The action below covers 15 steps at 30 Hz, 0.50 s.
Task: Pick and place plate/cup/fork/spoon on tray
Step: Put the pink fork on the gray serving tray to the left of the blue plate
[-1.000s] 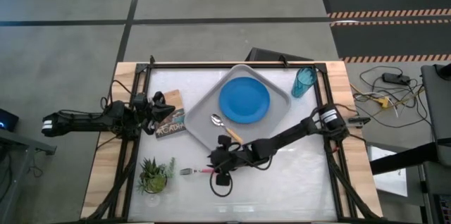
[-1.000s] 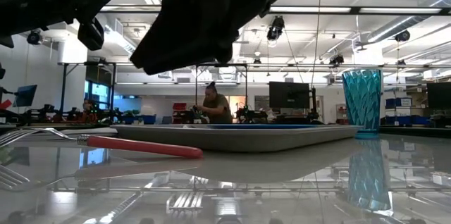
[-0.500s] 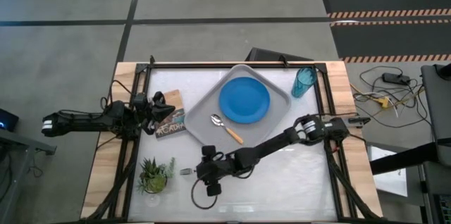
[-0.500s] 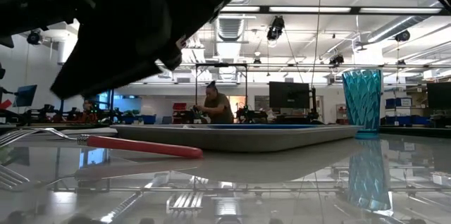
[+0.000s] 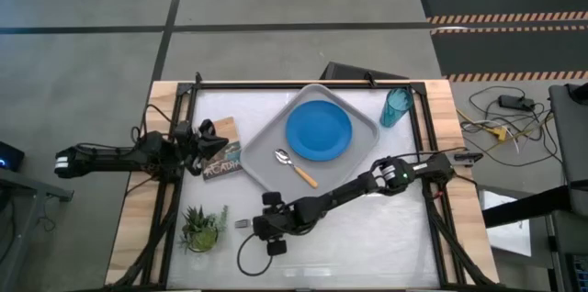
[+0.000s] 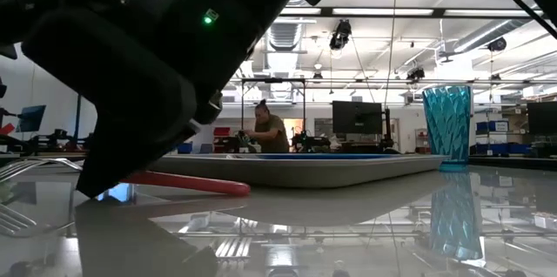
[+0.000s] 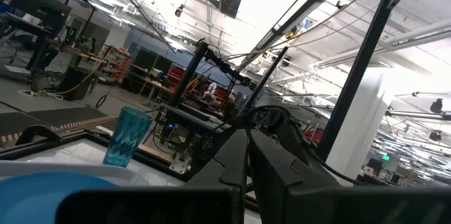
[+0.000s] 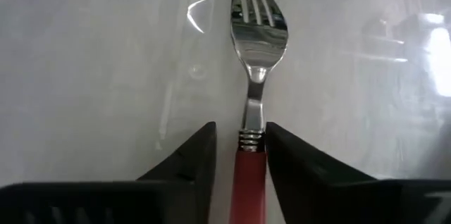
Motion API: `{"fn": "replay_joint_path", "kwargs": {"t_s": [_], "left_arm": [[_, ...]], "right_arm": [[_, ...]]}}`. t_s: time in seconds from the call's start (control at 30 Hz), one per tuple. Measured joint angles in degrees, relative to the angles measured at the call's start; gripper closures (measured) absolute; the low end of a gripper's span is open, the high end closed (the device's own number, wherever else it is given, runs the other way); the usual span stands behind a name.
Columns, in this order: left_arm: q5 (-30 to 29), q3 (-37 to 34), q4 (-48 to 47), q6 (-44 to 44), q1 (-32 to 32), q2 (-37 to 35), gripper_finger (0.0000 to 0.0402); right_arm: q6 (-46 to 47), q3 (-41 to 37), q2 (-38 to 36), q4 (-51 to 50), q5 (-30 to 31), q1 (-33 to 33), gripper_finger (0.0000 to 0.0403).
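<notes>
The fork (image 5: 244, 224) lies flat on the table in front of the tray's near left corner, tines toward the table's left edge. My right gripper (image 5: 264, 225) is low over its pink-red handle (image 8: 250, 182) and open. One finger (image 8: 194, 157) stands on each side of the handle near the metal neck. The blue plate (image 5: 319, 130) and the orange-handled spoon (image 5: 294, 166) lie in the grey tray (image 5: 266, 159). The teal cup (image 5: 397, 106) stands on the table right of the tray. My left gripper (image 5: 209, 140) is shut at the table's left side.
A small potted plant (image 5: 202, 228) stands just left of the fork. A book (image 5: 220, 150) lies under my left gripper, beside the tray's left corner. A person (image 6: 264, 129) sits far off in the room behind the table.
My right gripper has gone toward the table's left edge and down, from the tray's near corner to the fork, and now stands astride its handle. The fork has stayed where it was.
</notes>
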Motion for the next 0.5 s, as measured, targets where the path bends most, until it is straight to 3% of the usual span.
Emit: {"fn": "replay_joint_path", "kwargs": {"t_s": [0.2,0.5], "left_arm": [[0.00,0.00,-0.08,-0.03,0.00,0.20,0.0402],[0.31,0.00,-0.18,-3.41,-0.04,0.85,0.0402]], "right_arm": [[0.61,-0.05,-0.08,-0.06,-0.84,-0.13,0.0368],[-0.74,-0.96,-6.04,-6.08,-4.43,-0.28,0.0368]]}}
